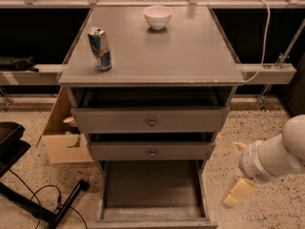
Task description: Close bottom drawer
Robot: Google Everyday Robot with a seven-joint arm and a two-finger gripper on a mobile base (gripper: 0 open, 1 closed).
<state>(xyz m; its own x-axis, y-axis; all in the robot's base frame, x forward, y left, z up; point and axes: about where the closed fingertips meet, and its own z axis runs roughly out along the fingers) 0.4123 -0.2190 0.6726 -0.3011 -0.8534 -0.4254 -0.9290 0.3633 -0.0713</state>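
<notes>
The bottom drawer stands pulled far out of the cabinet. Its plain grey inside faces up and holds nothing. Its front runs along the lower edge of the view, well forward of the two drawers above it.

The gripper hangs low at the right, beside the cabinet's right front corner and level with the bottom drawer. It is apart from the drawer and touches nothing. It sits at the end of a thick white arm that comes in from the right edge. Its two cream fingers are spread apart, one above the other, with nothing between them. The lower finger hangs over the speckled floor, just right of the drawer's right wall.

The middle drawer and the top drawer each show a small round knob at the middle of the front. A dark gap lies above each of them.

On the cabinet top a can stands upright near the left front corner. A white bowl sits near the back edge, well apart from the can.

A cardboard box rests on the floor against the cabinet's left side. A black stand with thin cables lies at the lower left. A pale cable hangs down behind the cabinet at the right.
</notes>
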